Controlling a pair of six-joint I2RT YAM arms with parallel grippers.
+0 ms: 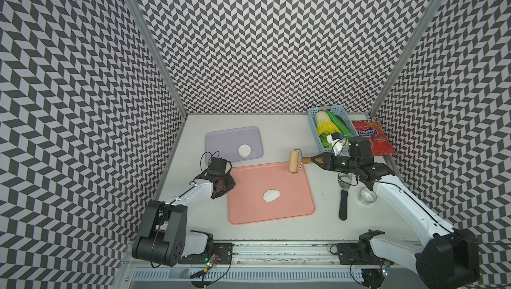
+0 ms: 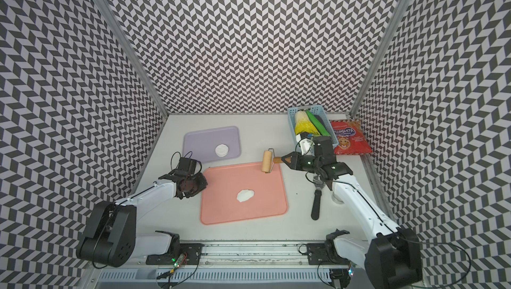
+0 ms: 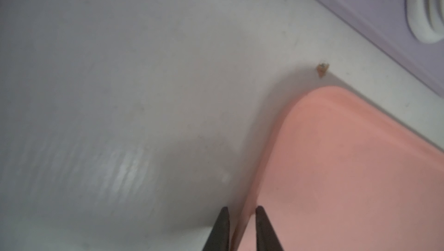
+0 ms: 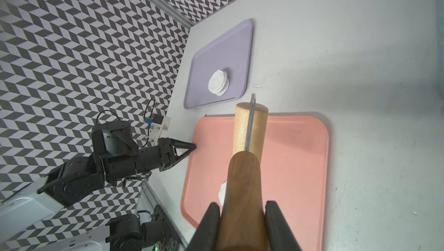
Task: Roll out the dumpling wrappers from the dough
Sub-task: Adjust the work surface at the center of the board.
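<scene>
Right wrist view first: the right gripper (image 4: 242, 205) is clamped on the roller (image 4: 249, 127) handle. That handle blocks most of the dough (image 4: 222, 191), so only a white sliver pokes out. In both top views the dough is an irregular blob around the middle of the pink tray (image 1: 249, 214). The roller's drum is over the tray's far right corner, well apart from it. The wrappers (image 1: 244, 150) are stacked on the purple tray (image 1: 221, 138) behind.

The left gripper (image 3: 242, 210) is at the pink tray's left edge, jaws nearly together with the rim showing in the gap. Can't tell if it's actually pinching it.

Under the right arm a spatula (image 1: 343, 204) lies on the table (image 1: 276, 135), with a ring (image 1: 367, 195) near it, partly hidden by the arm. A basket (image 1: 313, 118) of veg and a red packet (image 1: 373, 138) sit at the far right. There's a small brown crumb (image 3: 322, 69) on the table between the trays.
</scene>
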